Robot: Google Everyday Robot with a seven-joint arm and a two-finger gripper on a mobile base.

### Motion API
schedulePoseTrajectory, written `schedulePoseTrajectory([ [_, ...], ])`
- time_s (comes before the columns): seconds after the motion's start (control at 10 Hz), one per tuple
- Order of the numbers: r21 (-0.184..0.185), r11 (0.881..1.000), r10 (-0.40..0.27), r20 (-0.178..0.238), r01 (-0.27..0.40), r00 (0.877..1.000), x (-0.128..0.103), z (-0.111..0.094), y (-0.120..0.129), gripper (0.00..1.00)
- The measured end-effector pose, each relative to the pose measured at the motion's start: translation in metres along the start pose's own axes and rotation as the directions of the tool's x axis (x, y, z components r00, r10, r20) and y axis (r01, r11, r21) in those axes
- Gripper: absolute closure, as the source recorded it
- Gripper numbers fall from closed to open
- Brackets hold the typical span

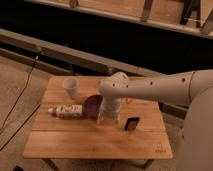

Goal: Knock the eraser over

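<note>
The eraser (132,123), a small dark block, stands upright on the wooden table (75,145), right of the middle. My white arm reaches in from the right and bends down over the table's centre. At the arm's end, the gripper (109,118) hangs well above the tabletop, a short way left of the eraser and apart from it. The gripper is between the eraser and a dark bowl.
A dark purplish bowl (92,105) sits tilted just left of the gripper. A bottle (67,111) lies on its side farther left. A white cup (71,86) stands at the back left. A thin orange stick (129,101) peeks out behind my arm.
</note>
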Motion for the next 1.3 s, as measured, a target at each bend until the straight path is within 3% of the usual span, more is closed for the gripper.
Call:
schedulePoseTrajectory([
  [0.7, 0.006, 0.997, 0.072, 0.007, -0.072, 0.997, 0.001, 0.021, -0.059, 0.35],
  [1.3, 0.079, 0.997, 0.017, 0.064, -0.022, 0.998, -0.041, -0.007, -0.080, 0.35],
])
